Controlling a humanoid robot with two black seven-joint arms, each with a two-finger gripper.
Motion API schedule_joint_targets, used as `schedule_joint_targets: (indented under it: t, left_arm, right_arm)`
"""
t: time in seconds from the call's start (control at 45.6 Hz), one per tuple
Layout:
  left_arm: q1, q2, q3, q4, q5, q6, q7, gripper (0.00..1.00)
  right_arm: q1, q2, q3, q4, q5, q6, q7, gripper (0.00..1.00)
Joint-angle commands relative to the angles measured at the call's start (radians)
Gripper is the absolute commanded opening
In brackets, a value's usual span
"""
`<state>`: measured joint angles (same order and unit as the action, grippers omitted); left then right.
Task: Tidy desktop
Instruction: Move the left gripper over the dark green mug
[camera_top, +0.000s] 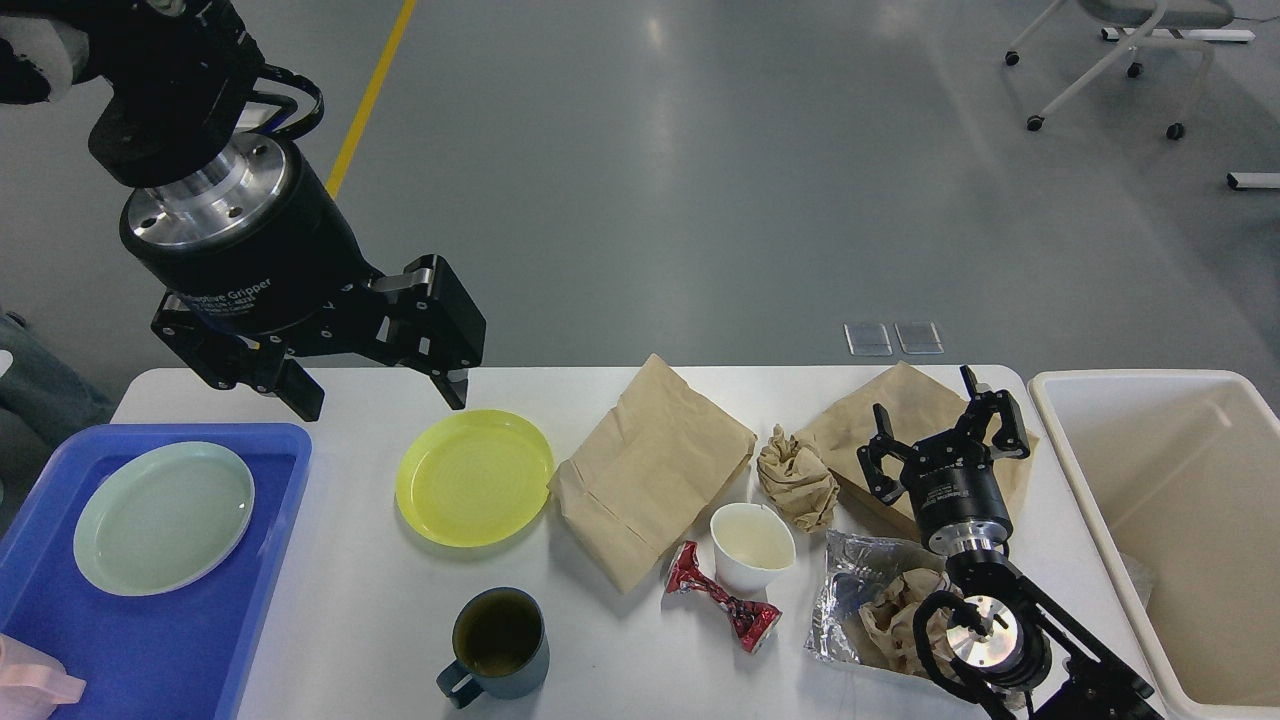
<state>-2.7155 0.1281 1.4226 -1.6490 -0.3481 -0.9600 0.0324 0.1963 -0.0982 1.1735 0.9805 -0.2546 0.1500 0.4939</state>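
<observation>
Across the lower view spreads the desktop (350, 600), strewn with a yellow plate (474, 477), brown paper bag (648, 470), paper cup (752, 545) and dark mug (497, 642). The left gripper (385, 392) hangs above the plate, jaws spread and empty; the right gripper (945, 435) hovers over another bag (900, 405), jaws also apart.

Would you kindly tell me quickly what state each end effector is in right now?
Left end effector: open, holding nothing, above the desktop.
Right end effector: open, holding nothing, over a brown paper bag.
</observation>
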Motion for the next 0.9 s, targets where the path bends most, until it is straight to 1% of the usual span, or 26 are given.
schedule_joint_targets:
  t: [0.0, 0.066, 0.132, 0.175, 0.219, 0.329, 0.395, 0.526, 0.614, 0.746, 0.877]
  left_arm:
    - [0.059, -0.044, -0.037, 0.008, 0.0, 0.0, 0.001, 0.95]
    - [0.094, -0.067, -0.066, 0.008, 0.006, 0.0, 0.0, 0.94]
    - [0.132, -0.074, -0.109, 0.008, 0.014, 0.012, 0.018, 0.94]
    - [0.17, -0.073, -0.126, 0.008, 0.04, 0.032, 0.023, 0.94]
    - [0.213, -0.071, -0.134, 0.008, 0.09, 0.07, 0.032, 0.94]
    - [0.335, -0.064, -0.145, 0.008, 0.213, 0.231, 0.034, 0.94]
    - [0.42, -0.058, -0.156, 0.009, 0.253, 0.312, 0.037, 0.94]
    - [0.563, -0.047, -0.174, 0.026, 0.343, 0.392, 0.035, 0.94]
    - [0.67, -0.035, -0.209, 0.047, 0.415, 0.447, 0.037, 0.94]
    - [0.764, -0.039, -0.225, 0.058, 0.498, 0.543, 0.037, 0.94]
    - [0.844, -0.051, -0.222, 0.104, 0.509, 0.633, 0.037, 0.94]
  right_arm:
    - [0.0, 0.0, 0.0, 0.001, 0.0, 0.0, 0.0, 1.0]
    - [0.0, 0.0, 0.0, 0.0, 0.0, 0.0, 0.0, 1.0]
    - [0.002, 0.0, 0.0, 0.001, 0.0, 0.0, 0.0, 1.0]
    - [0.0, 0.0, 0.0, 0.0, 0.0, 0.0, 0.0, 1.0]
    - [0.0, 0.0, 0.0, 0.001, 0.0, 0.0, 0.0, 1.0]
    - [0.0, 0.0, 0.0, 0.001, 0.0, -0.001, 0.0, 1.0]
    - [0.0, 0.0, 0.0, 0.001, 0.0, -0.001, 0.0, 1.0]
    - [0.0, 0.0, 0.0, 0.001, 0.0, -0.001, 0.0, 1.0]
    - [0.0, 0.0, 0.0, 0.001, 0.0, 0.0, 0.0, 1.0]
    - [0.0, 0.0, 0.0, 0.001, 0.0, 0.0, 0.0, 1.0]
    - [0.0, 0.0, 0.0, 0.001, 0.0, -0.001, 0.0, 1.0]
